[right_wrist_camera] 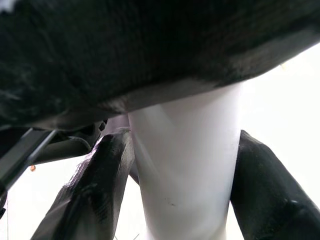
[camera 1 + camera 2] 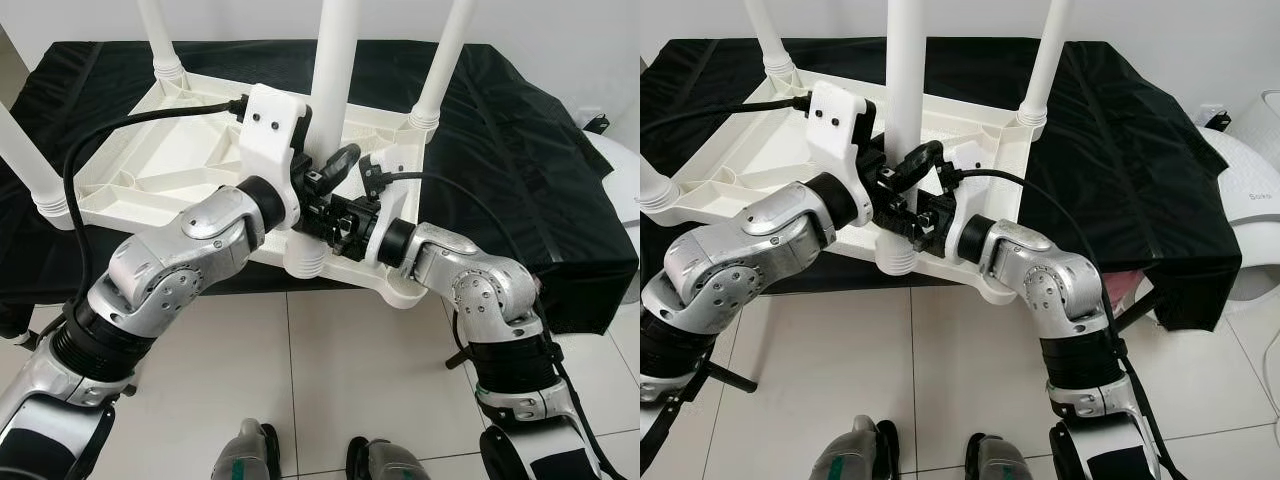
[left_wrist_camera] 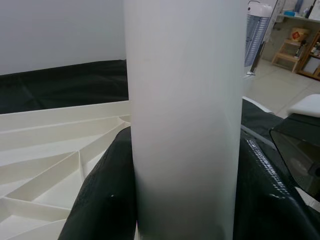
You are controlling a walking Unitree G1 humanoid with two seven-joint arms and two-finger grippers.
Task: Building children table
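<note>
Table leg [image 2: 333, 90] clamped btwn both grippers' fingers [image 3: 107, 200]; black cloth [image 2: 520, 150] under.

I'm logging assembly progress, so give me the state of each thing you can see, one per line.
Table top: upside down on the black cloth, ribbed underside up.
Near leg: upright, not yet in its corner socket, gripped by both hands.
Other three legs: upright in their sockets.
Left hand: shut on the near leg.
Right hand: shut on the near leg.
Black cloth: spread over the surface, draped over the edge.
</note>
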